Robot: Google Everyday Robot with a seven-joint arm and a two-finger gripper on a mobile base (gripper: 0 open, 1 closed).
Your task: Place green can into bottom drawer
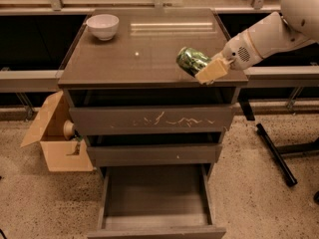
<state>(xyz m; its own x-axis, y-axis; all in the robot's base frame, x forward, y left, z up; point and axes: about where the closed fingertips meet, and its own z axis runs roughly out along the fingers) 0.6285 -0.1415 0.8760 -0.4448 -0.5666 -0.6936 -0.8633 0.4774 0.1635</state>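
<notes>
My gripper [203, 68] is shut on the green can [192, 60] and holds it tilted just above the front right part of the cabinet top [124, 54]. The white arm reaches in from the upper right. The bottom drawer [155, 230] is pulled open below, with its grey inside bare. It lies well below and a little left of the can.
A white bowl [102, 26] sits at the cabinet top's back left. The scratched top drawer [149, 119] and the middle drawer [154, 155] are shut. An open cardboard box [57, 138] stands on the floor at the left. A black stand leg [276, 153] lies at the right.
</notes>
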